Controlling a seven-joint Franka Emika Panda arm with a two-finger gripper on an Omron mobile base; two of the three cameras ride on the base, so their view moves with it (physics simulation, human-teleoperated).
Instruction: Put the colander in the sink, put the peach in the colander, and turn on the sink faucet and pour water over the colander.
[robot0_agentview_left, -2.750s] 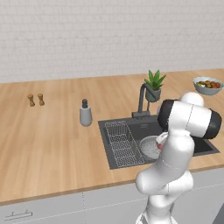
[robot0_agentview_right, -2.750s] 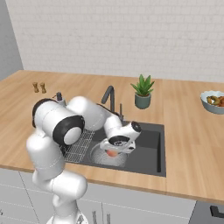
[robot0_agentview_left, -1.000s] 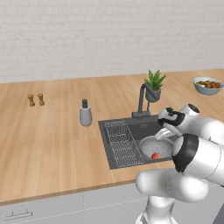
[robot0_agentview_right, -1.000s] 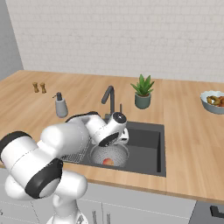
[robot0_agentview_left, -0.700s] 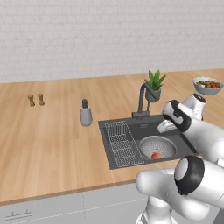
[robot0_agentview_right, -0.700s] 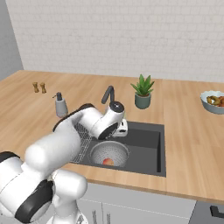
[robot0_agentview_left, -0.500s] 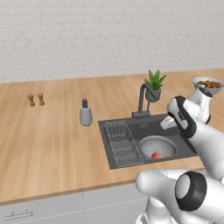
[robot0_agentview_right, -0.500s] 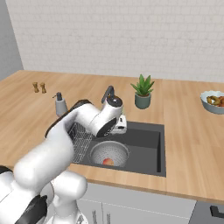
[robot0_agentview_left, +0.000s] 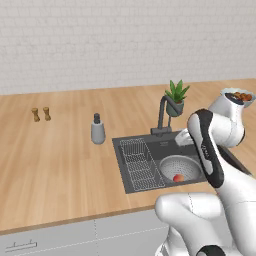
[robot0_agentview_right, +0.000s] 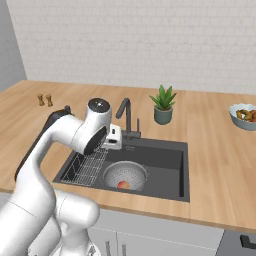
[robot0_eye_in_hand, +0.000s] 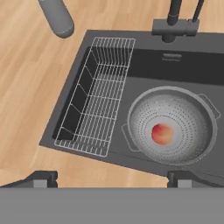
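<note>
The grey perforated colander (robot0_eye_in_hand: 188, 114) sits in the dark sink (robot0_eye_in_hand: 175, 65), right of the wire rack (robot0_eye_in_hand: 98, 109). The orange-red peach (robot0_eye_in_hand: 162, 133) lies at its bottom, also seen in both base views: peach (robot0_agentview_left: 178, 178), peach (robot0_agentview_right: 123, 185). My gripper (robot0_eye_in_hand: 113, 178) hangs open and empty above the sink's front edge, well over the colander (robot0_agentview_right: 125, 172). The dark gooseneck faucet (robot0_agentview_right: 125, 112) stands at the sink's back rim, beyond my hand; its base (robot0_eye_in_hand: 175, 27) is at the top of the hand view. No water stream is visible.
A grey soap bottle (robot0_agentview_left: 97, 131) stands on the wooden counter left of the sink. A potted plant (robot0_agentview_right: 163, 106) is behind the faucet, a fruit bowl (robot0_agentview_right: 244, 116) at the far right, and two small shakers (robot0_agentview_left: 41, 114) at the far left.
My gripper has let go of the peach, which now rests in the colander. It has risen out of the sink and moved toward the sink's front edge.
</note>
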